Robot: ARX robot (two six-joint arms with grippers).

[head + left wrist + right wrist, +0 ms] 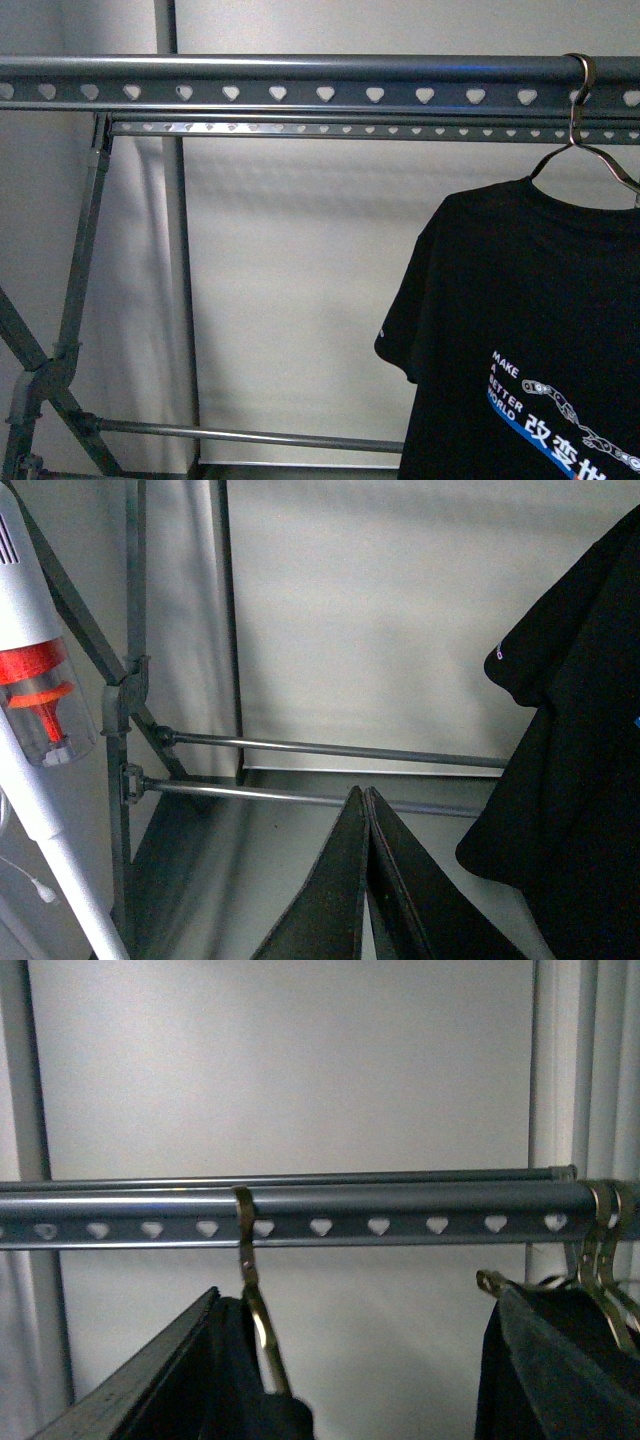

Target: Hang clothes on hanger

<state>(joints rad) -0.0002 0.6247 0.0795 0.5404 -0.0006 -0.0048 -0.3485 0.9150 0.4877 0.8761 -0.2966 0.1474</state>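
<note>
Already the black printed T-shirt [520,340] hangs by its metal wire hanger [578,120] from the grey perforated rail [300,82]; left gripper [366,880] clenched empty, right gripper [360,1360] apparently released.

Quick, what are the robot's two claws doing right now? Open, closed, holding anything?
Left gripper: closed, its fingers pressed together, holding nothing.
Right gripper: open, fingers wide apart, with the hanger hook between them, hooked over the rail.

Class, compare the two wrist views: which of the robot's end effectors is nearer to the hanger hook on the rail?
Right. The right end effector sits just under the rail, astride the hanger hook. The left end effector, shut, is low by the rack's bottom bars, beside the T-shirt sleeve.
</note>
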